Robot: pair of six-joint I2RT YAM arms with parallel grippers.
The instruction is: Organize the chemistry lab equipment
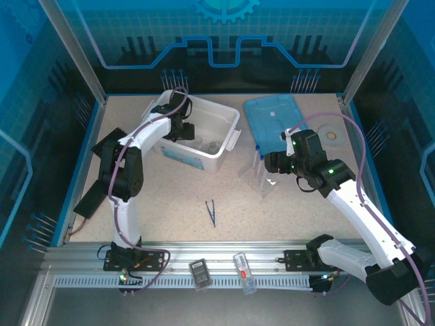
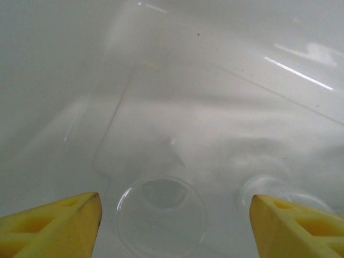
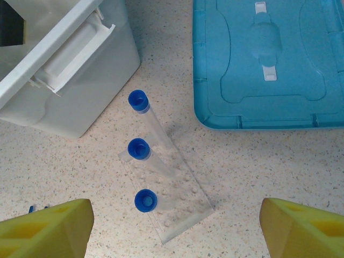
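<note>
Hanging inside the white bin, the left gripper shows its yellow fingers how, exactly? asks the first observer.

Spread wide, answers the second. The small round glass dish lies on the bin's floor between them and touches neither finger. Just right of it is another clear round shape, too faint to name.

And the right gripper?

Spread as well, with nothing between its jaws. It hovers over the small clear rack, which stands on the table just in front of the gap between the bin and the light-blue lid.

Where are the tubes?

All three blue-capped tubes sit in the rack in a single row, caps up. From the right wrist view they look tilted, though whether they truly lean cannot be told.

So the lid is off?

Yes. It lies flat on the table to the right of the bin, not touching it, and the bin stands open. A pale round ring rests beside the lid on its far right.

And the tweezers?

The dark blue tweezers lie alone on the bare table, well apart from the bin and the rack, toward the near edge.
</note>
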